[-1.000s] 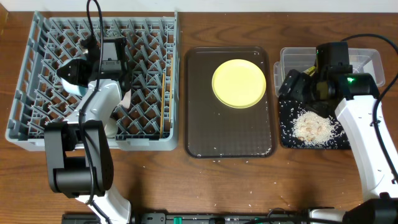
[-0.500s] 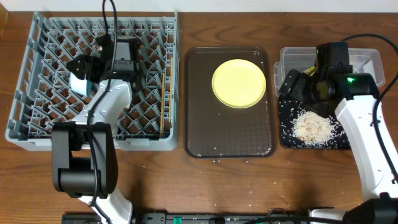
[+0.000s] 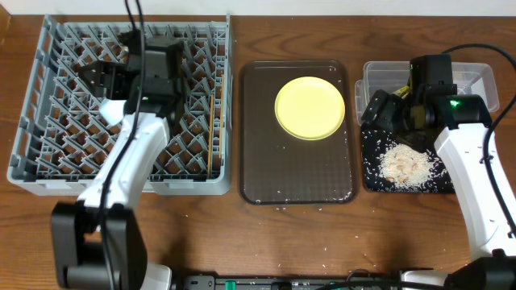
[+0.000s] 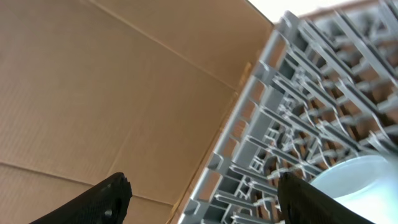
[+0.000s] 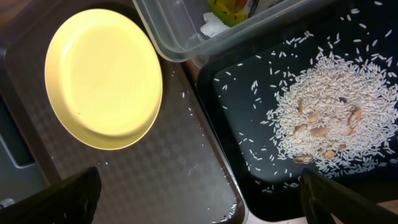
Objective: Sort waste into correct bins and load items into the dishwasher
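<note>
- Rice: heaped in the black tray. Stray grains lie on the dark-brown serving tray and the table.
- Wrapper sits in the clear tub, beside a white scrap, likely the tissue. Waste sorting looks nearly done.
- Chopsticks and light-blue bowl are in the grey dish rack.
- Yellow plate is on the serving tray, not yet loaded.
- Left gripper: jaws wide apart, empty, over the rack beside the bowl.
- Right gripper: jaws wide apart, empty, between plate and rice.
</note>
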